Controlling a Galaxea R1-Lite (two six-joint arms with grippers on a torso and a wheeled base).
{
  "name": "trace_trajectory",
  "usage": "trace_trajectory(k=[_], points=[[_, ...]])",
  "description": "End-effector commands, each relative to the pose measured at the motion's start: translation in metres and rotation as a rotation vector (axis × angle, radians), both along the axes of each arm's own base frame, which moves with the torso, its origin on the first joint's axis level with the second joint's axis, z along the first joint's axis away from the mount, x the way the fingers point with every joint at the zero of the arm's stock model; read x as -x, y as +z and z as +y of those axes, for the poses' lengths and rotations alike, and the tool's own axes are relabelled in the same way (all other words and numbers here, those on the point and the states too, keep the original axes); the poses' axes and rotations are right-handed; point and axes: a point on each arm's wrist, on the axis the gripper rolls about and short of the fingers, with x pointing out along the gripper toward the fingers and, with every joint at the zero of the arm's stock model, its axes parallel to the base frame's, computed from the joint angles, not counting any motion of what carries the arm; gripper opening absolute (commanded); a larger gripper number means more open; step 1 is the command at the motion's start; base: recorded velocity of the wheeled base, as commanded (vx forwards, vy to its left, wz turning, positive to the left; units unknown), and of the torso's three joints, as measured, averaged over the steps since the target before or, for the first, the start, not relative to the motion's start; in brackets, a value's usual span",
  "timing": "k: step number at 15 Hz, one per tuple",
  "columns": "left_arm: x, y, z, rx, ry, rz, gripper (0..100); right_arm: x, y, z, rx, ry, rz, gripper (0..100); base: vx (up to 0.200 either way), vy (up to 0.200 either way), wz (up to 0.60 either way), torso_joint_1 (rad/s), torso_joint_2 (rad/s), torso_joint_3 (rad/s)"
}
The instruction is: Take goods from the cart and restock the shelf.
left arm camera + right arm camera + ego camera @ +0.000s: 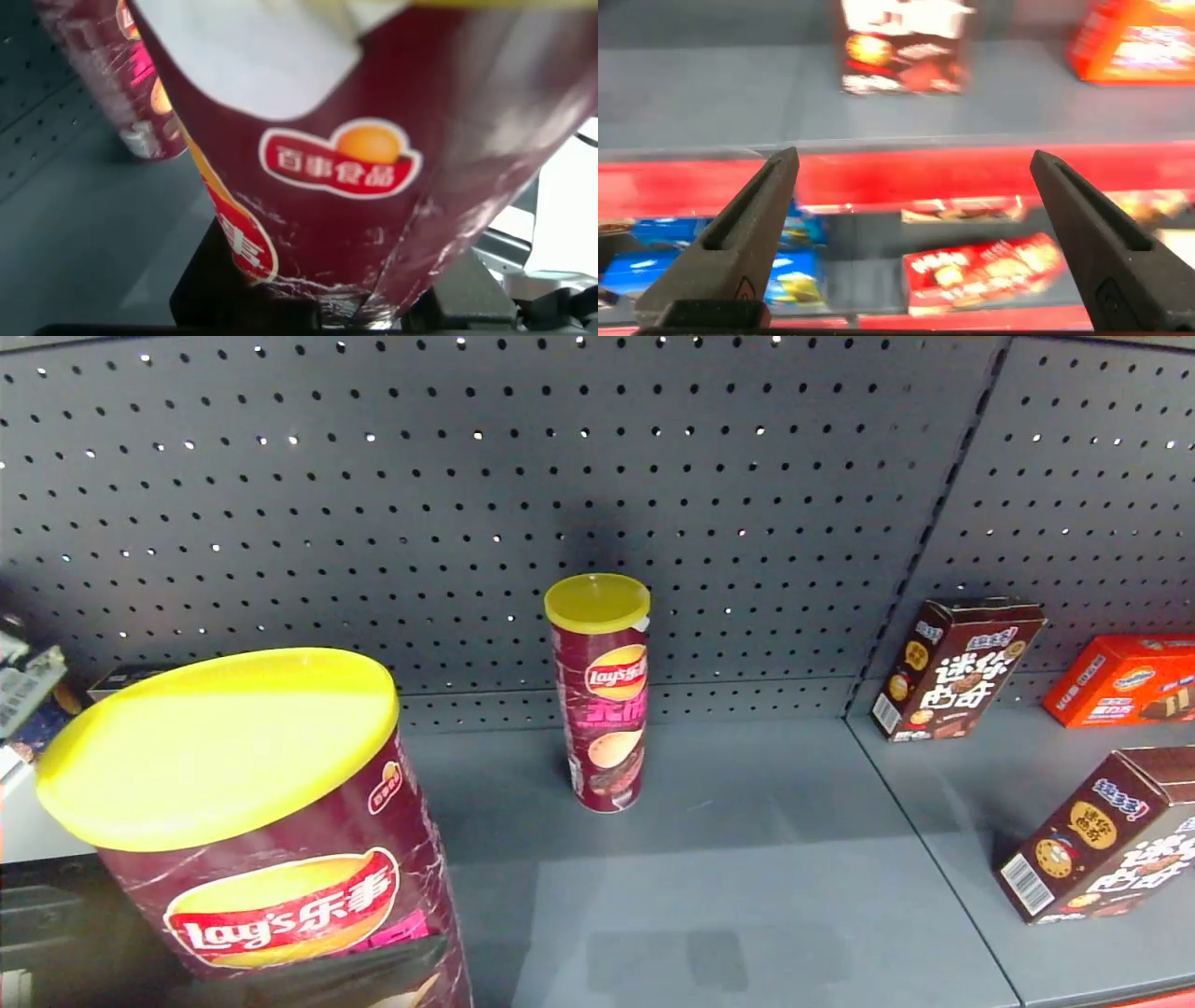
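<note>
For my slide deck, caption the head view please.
Yellow-lidded chip can held at left; matching can upright on grey shelf; snack boxes right.

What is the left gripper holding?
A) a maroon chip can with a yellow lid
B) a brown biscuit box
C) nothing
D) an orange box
A: the left gripper is clamped on the maroon chip can, whose yellow lid shows in the head view.

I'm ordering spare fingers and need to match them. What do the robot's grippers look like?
The right gripper has two matte dark grey fingers, long flat wedges tapering to blunt tips, each with a small triangular mark near its base. The left gripper has a visible finger that is likewise flat and black.
</note>
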Motion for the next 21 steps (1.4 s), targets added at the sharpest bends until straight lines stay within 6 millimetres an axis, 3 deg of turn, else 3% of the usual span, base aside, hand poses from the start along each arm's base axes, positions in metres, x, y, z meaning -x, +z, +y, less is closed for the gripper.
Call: trace_trajectory(k=[1,6,9,21], points=[[0.000,-0.002,0.000,-0.004,0.005,0.006,0,0.000,0.000,0.000,0.000,0.001,0.000,100,0.000,0.000,0.00,0.000,0.00,0.000],[0.002,-0.006,0.003,-0.008,0.007,0.013,0,0.000,0.000,0.000,0.003,0.001,0.000,100,0.000,0.000,0.00,0.000,0.00,0.000],[0.002,-0.006,0.003,-0.009,0.008,0.015,0,0.000,0.000,0.000,0.002,-0.002,0.001,100,0.000,0.000,0.60,-0.001,0.00,-0.001],[0.005,-0.015,0.005,-0.021,0.010,0.032,0,0.000,0.000,0.000,0.003,0.001,0.001,100,0.000,0.000,0.00,0.000,0.00,0.000]])
